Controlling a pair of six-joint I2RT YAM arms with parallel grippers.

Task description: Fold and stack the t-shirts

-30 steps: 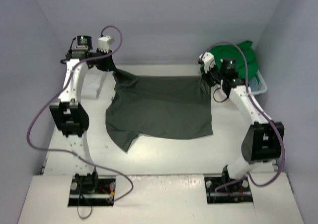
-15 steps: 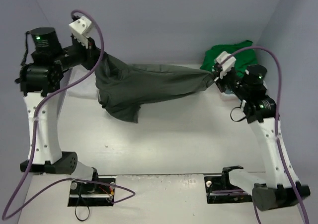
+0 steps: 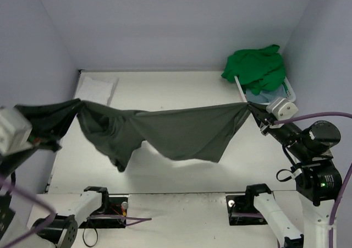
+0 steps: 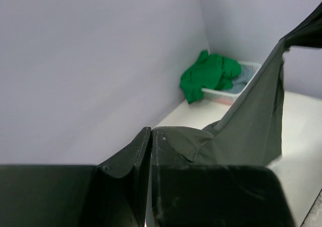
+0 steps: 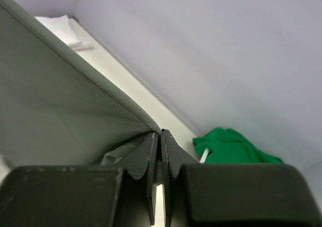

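The dark grey-olive t-shirt (image 3: 181, 130) hangs stretched in the air above the table between both arms, sagging in the middle, with a bunched part drooping at the left. My left gripper (image 3: 77, 103) is shut on its left end; in the left wrist view the jaws (image 4: 151, 130) pinch a fold of the cloth (image 4: 251, 131). My right gripper (image 3: 251, 106) is shut on its right end, and the hem (image 5: 50, 101) runs off from the tips (image 5: 161, 132). A white t-shirt (image 3: 98, 87) lies folded at the back left. A bright green t-shirt (image 3: 256, 69) is heaped over a light blue one (image 3: 270, 95).
A white plastic basket (image 3: 290, 92) stands in the back right corner under the green and blue shirts. Grey walls close in the table on the left, back and right. Both arm bases (image 3: 104, 207) sit at the near edge.
Both arms have risen and pulled back toward the near edge, lifting the dark t-shirt off the table. It now hangs taut in the air instead of lying spread flat.
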